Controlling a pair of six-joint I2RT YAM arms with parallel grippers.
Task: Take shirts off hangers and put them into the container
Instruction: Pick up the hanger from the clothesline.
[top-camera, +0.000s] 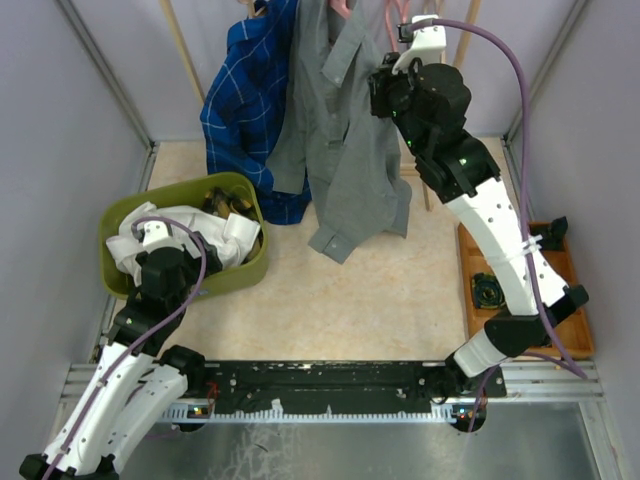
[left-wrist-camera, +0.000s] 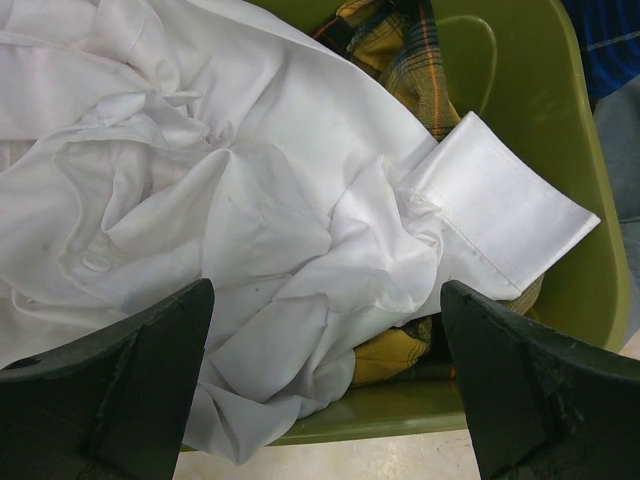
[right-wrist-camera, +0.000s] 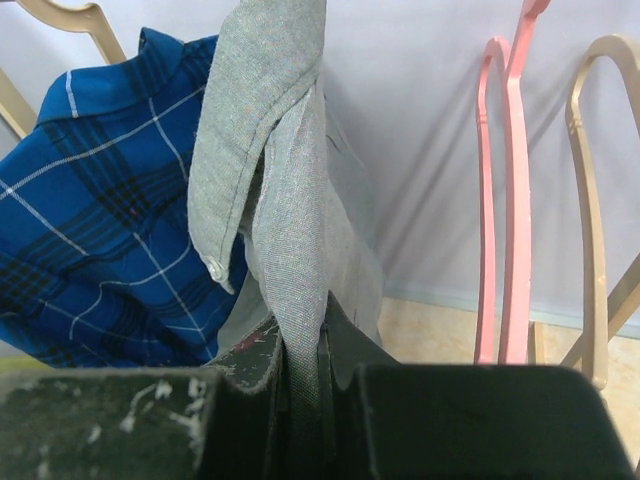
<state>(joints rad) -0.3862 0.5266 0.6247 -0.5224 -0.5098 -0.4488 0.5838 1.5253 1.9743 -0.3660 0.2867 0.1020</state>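
Beige tabletop (top-camera: 350, 300), pale grey walls on three sides. Olive-green rectangular plastic container (top-camera: 235, 282) sits on the table at the left. Inside it, a crumpled plain white cloth shirt (left-wrist-camera: 250, 200) lies on top, one stiff cuff folded toward the container's right wall. A yellow-and-black plaid cloth shirt (left-wrist-camera: 400, 50) lies under it, peeking out at the far and near sides.

Left gripper (left-wrist-camera: 325, 300) hangs over the container, black fingers (left-wrist-camera: 150, 380) spread wide with nothing between them.

Plain grey cloth shirt (top-camera: 345, 150) hangs at back centre, hem just above the tabletop. It overlaps the blue cloth shirt with thin white check lines (top-camera: 245, 100) hanging to its left.

Right gripper (right-wrist-camera: 305, 350) is raised at the grey shirt's right side, fingers pressed together and pinching a vertical fold of grey fabric, beside a flap with a small button. Thin curved pink hanger (right-wrist-camera: 505, 200) and pale wood-coloured hanger (right-wrist-camera: 590, 200) hang bare just right of it.

Orange tray (top-camera: 466, 275) with a black part (top-camera: 488, 290) sits at the table's right edge.
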